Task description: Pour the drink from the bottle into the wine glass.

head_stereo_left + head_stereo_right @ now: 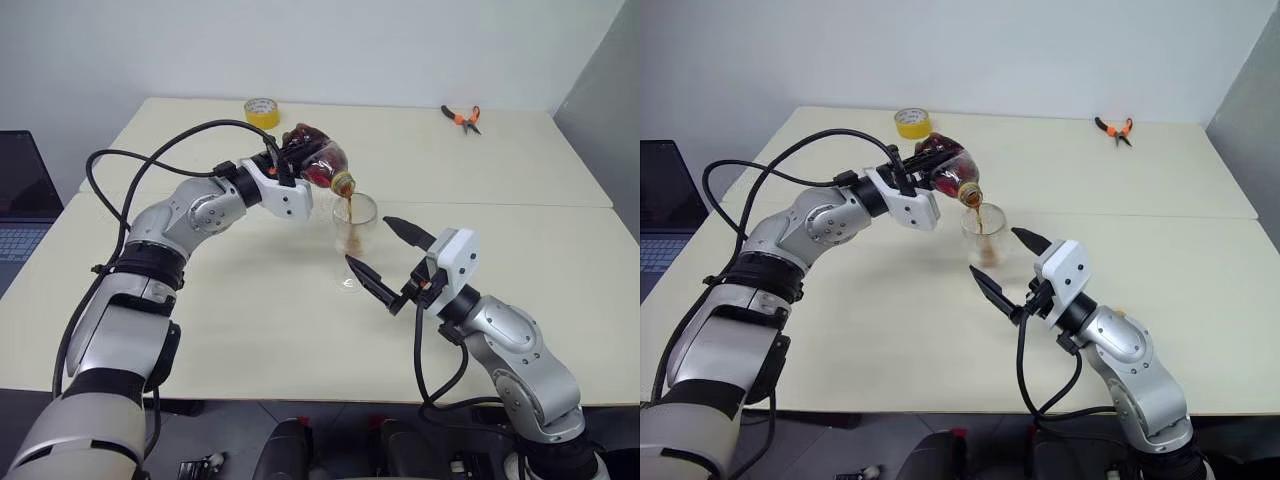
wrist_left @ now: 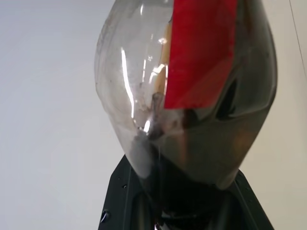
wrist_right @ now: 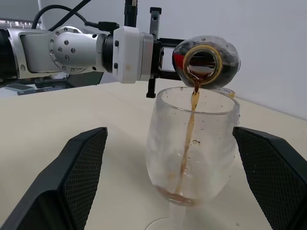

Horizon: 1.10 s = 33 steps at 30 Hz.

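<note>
My left gripper point(image 1: 292, 158) is shut on the bottle point(image 1: 318, 160), which lies tipped with its open mouth down over the wine glass point(image 1: 355, 225). A thin stream of the dark brown drink point(image 3: 192, 108) falls from the mouth into the bowl, and a little has pooled at its bottom. The glass stands upright on the table. In the left wrist view the bottle point(image 2: 192, 96) shows its red label, with dark liquid low in its body. My right gripper point(image 1: 367, 241) is open, and its fingers point(image 3: 72, 182) flank the glass bowl without touching it.
A yellow tape roll point(image 1: 262, 112) sits at the far edge of the table point(image 1: 250, 330), behind the bottle. Orange-handled pliers point(image 1: 462, 118) lie at the far right. A laptop point(image 1: 20, 200) stands off the table's left side.
</note>
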Motion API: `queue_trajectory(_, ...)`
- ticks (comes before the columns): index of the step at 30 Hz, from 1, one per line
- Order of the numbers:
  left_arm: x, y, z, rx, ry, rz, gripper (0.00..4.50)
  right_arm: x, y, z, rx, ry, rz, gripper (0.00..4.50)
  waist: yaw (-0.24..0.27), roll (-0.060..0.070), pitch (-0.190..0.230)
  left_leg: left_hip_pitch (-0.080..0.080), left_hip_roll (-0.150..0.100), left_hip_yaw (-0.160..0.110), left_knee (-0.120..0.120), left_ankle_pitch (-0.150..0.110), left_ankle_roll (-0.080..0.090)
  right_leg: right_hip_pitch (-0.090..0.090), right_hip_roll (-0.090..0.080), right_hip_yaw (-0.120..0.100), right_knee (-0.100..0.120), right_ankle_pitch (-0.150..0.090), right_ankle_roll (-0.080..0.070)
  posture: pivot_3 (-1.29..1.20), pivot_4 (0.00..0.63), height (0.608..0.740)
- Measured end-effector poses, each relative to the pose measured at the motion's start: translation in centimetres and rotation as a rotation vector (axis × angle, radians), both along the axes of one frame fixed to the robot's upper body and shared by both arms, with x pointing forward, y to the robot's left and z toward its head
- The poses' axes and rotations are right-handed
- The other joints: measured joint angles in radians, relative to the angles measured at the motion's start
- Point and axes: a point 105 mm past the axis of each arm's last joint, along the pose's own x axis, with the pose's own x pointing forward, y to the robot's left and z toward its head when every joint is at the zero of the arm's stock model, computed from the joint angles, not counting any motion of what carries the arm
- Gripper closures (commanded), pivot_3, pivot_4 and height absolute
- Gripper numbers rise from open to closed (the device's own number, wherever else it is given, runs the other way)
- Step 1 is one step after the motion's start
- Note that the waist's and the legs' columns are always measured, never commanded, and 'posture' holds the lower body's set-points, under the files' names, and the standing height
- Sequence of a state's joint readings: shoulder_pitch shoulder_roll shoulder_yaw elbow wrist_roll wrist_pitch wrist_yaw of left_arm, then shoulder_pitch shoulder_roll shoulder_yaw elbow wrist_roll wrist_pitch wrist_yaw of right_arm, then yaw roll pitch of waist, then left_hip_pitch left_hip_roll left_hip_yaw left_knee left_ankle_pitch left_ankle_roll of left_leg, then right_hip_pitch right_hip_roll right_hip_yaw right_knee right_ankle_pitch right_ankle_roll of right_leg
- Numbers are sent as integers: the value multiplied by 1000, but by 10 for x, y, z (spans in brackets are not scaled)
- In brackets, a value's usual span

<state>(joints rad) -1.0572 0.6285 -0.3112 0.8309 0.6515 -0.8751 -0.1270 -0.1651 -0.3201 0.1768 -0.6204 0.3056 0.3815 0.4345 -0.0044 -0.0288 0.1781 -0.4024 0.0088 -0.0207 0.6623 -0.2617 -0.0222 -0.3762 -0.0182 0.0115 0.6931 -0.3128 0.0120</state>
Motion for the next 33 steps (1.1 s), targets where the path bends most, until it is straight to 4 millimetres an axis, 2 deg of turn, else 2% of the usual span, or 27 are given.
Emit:
queue_trajectory(23,3,-3,6,23,-31,1,3870,-1,-1,-4,1,19,-3,0,0,0,0,0,0,2,0,0,0,-2,0,0,2,0,0,0,150,740)
queue_trajectory(33,4,-2,18,40,-75,-1,3870,-2,-1,-5,1,20,-3,0,0,0,0,0,0,3,0,0,0,-3,0,1,3,0,0,0,150,740)
